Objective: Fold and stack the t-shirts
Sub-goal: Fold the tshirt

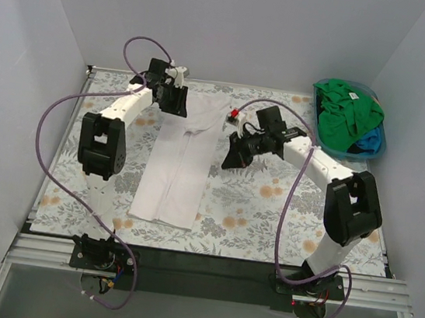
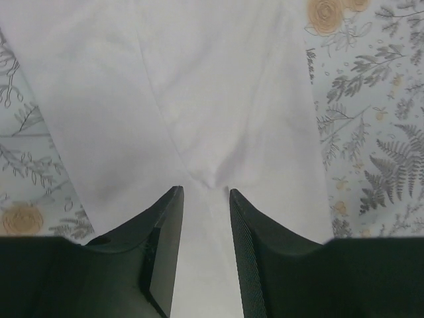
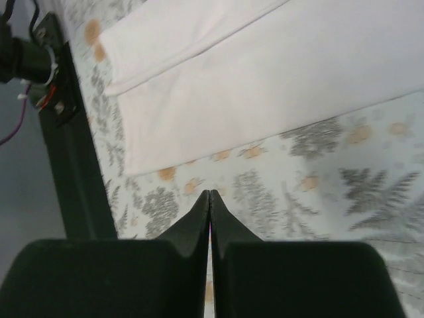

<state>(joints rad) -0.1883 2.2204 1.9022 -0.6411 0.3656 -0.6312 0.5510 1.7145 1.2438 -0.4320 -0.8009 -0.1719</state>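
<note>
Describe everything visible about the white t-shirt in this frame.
The white t-shirt is soft plain fabric, folded lengthwise into a long narrow strip with sides meeting down the middle. It lies flat on the floral tablecloth, left of centre. The left gripper, partly open, is in the air above its far part.

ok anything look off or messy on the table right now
Nothing spilled or damaged. The white t-shirt, folded into a long strip, lies slightly slanted on the table cloth, and the green t-shirt is heaped untidily in the bin.
</note>
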